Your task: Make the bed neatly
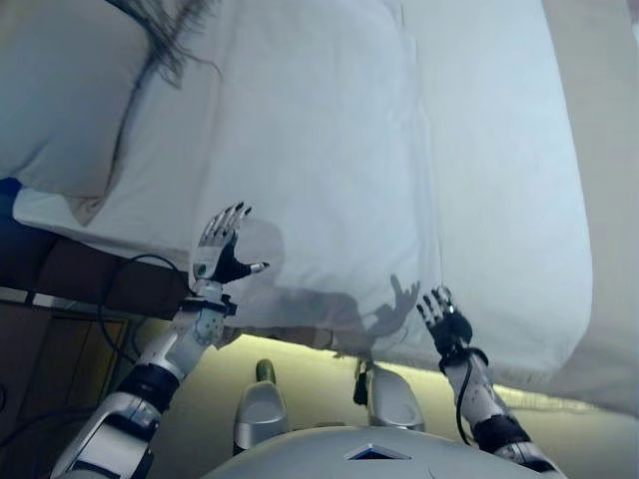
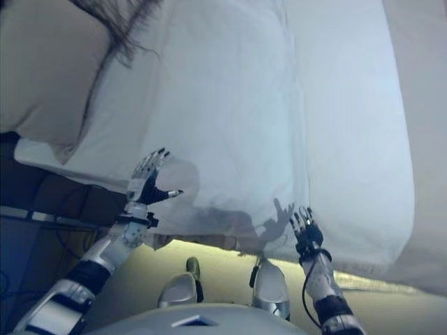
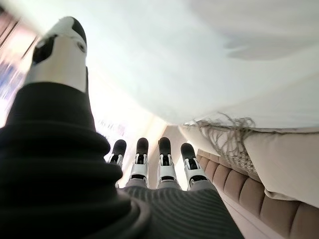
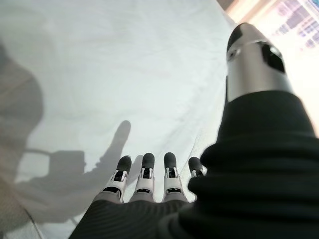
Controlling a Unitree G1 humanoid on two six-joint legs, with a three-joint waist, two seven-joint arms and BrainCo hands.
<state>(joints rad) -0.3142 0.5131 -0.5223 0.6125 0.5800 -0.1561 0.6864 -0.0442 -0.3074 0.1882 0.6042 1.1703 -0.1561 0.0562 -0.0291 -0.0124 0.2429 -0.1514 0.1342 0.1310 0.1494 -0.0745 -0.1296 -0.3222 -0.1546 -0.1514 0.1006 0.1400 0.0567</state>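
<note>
A white duvet covers the bed and hangs over its near edge. My left hand is raised over the duvet's near left part, fingers straight and spread, holding nothing. My right hand hovers at the duvet's hanging near edge, also open and empty. In the right wrist view its straight fingers point at smooth white cloth. In the left wrist view the fingers point along the duvet's top side.
A beige pillow with a dark fringed throw lies at the far left. A padded headboard shows in the left wrist view. The bed frame and floor lie at the lower left.
</note>
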